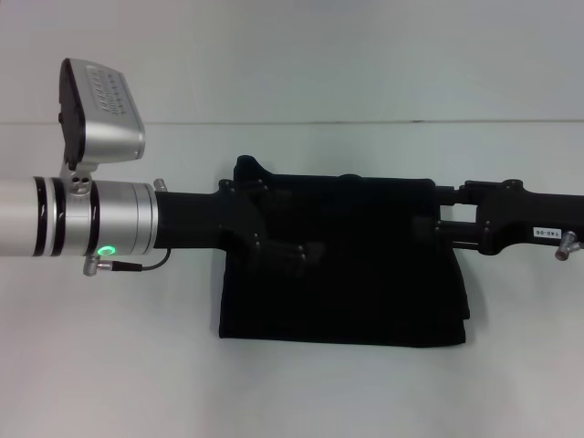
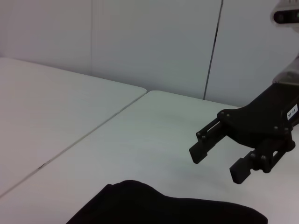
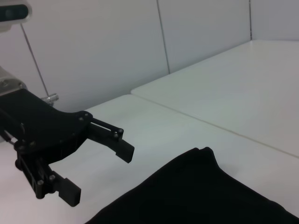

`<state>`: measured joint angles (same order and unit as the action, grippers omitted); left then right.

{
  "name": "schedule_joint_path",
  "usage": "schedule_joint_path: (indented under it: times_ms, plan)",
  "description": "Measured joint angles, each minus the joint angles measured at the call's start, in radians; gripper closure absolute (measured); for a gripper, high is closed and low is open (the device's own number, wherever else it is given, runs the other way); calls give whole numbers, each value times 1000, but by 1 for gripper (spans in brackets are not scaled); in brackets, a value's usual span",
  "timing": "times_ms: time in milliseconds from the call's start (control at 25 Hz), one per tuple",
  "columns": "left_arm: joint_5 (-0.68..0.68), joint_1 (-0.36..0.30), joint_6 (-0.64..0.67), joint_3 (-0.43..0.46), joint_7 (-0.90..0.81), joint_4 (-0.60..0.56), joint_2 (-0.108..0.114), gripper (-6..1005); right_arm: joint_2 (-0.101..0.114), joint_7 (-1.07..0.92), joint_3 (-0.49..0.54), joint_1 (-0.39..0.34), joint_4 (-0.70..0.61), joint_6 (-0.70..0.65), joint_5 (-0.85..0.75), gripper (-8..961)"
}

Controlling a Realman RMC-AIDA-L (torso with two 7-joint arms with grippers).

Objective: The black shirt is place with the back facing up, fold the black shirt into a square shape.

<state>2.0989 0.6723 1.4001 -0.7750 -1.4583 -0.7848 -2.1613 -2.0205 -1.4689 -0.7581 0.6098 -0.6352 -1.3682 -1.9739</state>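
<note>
Black shirt (image 1: pixel 365 283) folded to rough rectangle, matte, flat on table (image 1: pixel 109 365).

A: Which colour has the black shirt (image 1: pixel 347 292)?
B: It is plain matte black, with no print. The surface (image 1: pixel 109 365) under it is white.
A: And the arms?
B: The left end effector (image 1: pixel 274 239) and the right end effector (image 1: pixel 438 222) are black. The left wrist (image 1: pixel 109 224) is silver, with black rings and a green light.

Setting appears to be a laboratory or test bay: plain white smooth-topped tables (image 2: pixel 70 107) butted edge to edge beneath the grippers, and bare white seamed wall panels (image 3: pixel 140 37) beyond them.
</note>
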Motion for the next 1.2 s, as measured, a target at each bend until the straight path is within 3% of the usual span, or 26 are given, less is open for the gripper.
schedule_joint_path:
  times_ms: [520, 1040, 1200]
  plan:
    - [15, 2, 13, -14, -1, 2, 2, 36, -13, -38, -7, 5, -52, 0, -77, 248]
    - [15, 11, 7, -24, -4, 8, 4, 36, -6, -60, -7, -1, -54, 0, -77, 26]
    - [15, 11, 6, -38, -4, 9, 4, 36, -6, -60, -7, -1, -54, -1, -77, 21]
